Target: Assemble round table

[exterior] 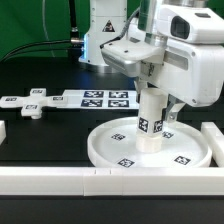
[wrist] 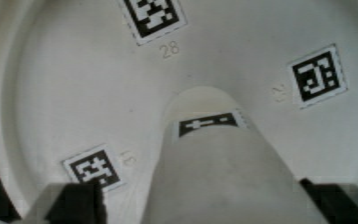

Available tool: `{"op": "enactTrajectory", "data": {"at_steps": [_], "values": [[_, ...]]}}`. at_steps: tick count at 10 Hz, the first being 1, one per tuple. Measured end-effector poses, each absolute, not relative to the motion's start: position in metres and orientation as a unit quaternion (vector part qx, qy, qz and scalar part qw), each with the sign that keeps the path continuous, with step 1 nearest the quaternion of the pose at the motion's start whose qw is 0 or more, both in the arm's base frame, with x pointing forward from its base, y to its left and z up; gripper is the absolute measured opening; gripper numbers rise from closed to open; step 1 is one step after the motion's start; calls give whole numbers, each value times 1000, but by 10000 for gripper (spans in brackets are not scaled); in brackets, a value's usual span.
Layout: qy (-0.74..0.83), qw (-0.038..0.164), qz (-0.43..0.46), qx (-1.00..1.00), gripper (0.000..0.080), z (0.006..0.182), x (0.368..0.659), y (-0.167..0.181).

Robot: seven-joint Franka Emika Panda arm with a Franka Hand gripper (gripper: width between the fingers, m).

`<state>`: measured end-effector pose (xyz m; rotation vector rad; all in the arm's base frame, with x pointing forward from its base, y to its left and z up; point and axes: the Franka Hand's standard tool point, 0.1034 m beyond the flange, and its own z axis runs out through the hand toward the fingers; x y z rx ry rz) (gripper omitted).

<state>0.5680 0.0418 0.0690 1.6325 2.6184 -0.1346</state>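
1. The arm (exterior: 185, 55) is glossy white, built of bulky rounded housings with thin dark seams.
2. The gripper (exterior: 150, 95) has a boxy, pale grey-white body.
3. Its fingers (wrist: 78, 205) look dark grey and are blurred in the wrist view.

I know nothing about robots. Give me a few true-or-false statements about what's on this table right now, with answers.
1. The cylinder stands upright on the disc. True.
2. The cross lies inside the disc. False: it lies on the table, apart from the disc, toward the exterior view's left.
3. The hand is closing around the cylinder. True.
4. The disc is black. False: it is white, with small black-and-white tags.
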Motion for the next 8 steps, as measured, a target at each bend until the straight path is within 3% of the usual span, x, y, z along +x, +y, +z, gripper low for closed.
{"op": "enactTrajectory", "data": {"at_steps": [1, 5, 8], "values": [[847, 26, -45, 529, 403, 69, 568, 41], [837, 26, -44, 544, 405, 69, 567, 41], [712, 24, -51, 700, 406, 68, 563, 41]]}}
